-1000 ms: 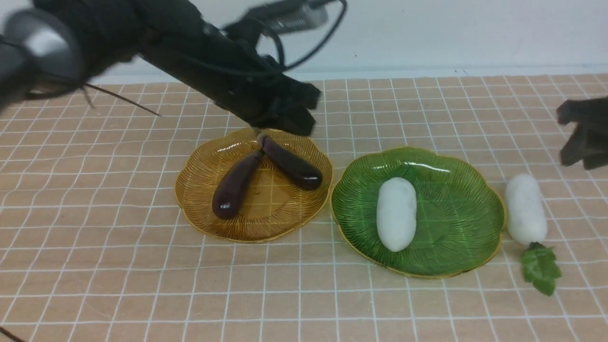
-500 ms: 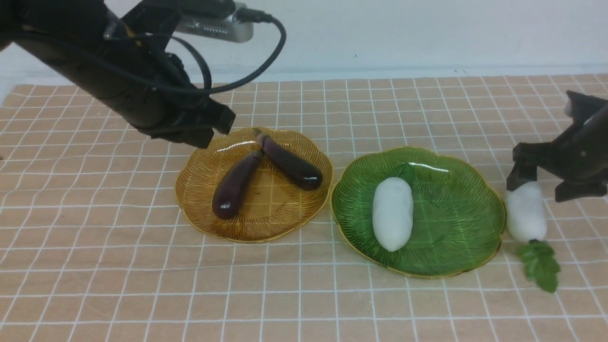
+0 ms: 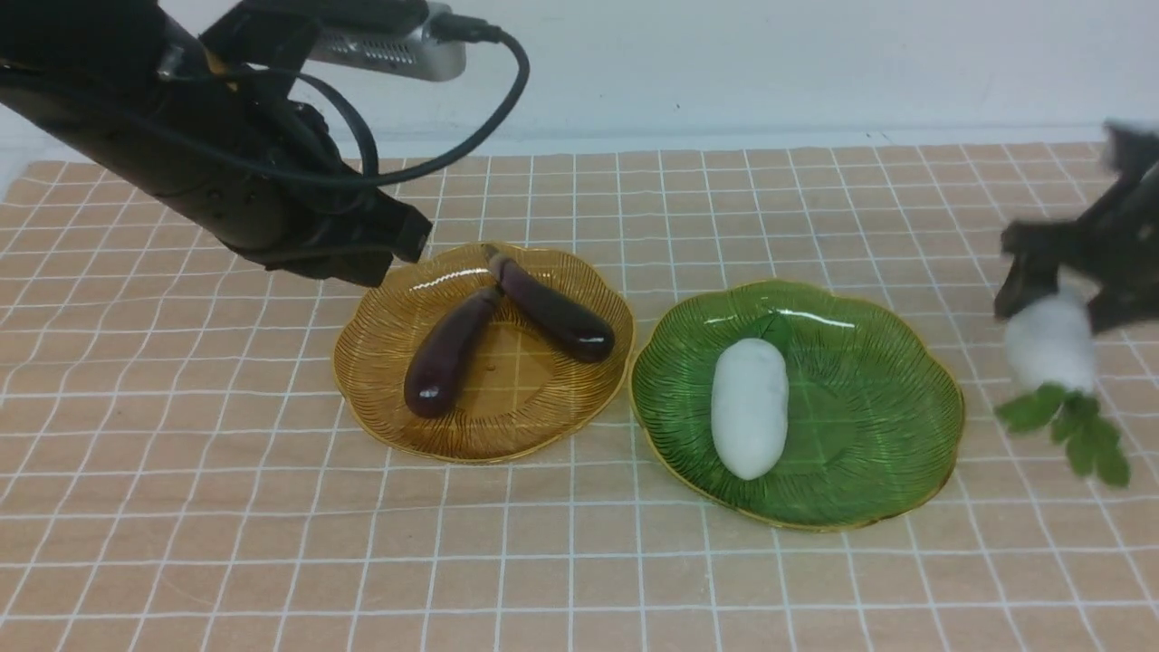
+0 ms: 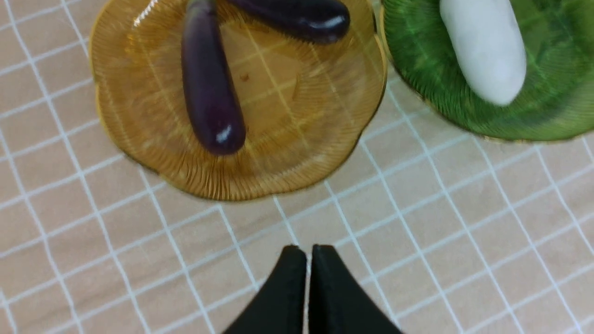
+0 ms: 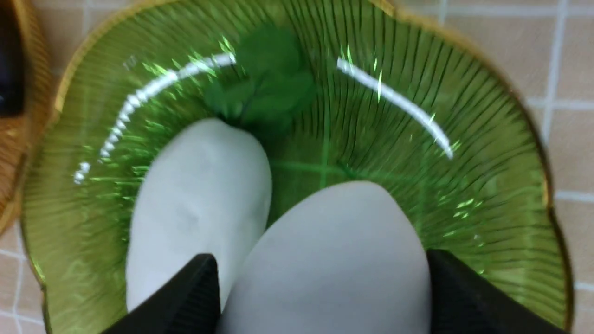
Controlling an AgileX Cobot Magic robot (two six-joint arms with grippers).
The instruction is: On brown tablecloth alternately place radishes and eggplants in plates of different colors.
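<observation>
One radish (image 3: 1050, 346) clamped in right gripper (image 3: 1067, 303), axis steep, leaves down, left gripper (image 4: 306, 254) closed, empty.

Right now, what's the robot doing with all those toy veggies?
The right gripper holds a white radish by its body, leaves dangling, lifted beside the green plate. A second radish already lies in that plate. Both eggplants lie on the amber plate. The left gripper is shut and empty, hovering near that plate above the brown tablecloth. Only the held radish is left to place.
</observation>
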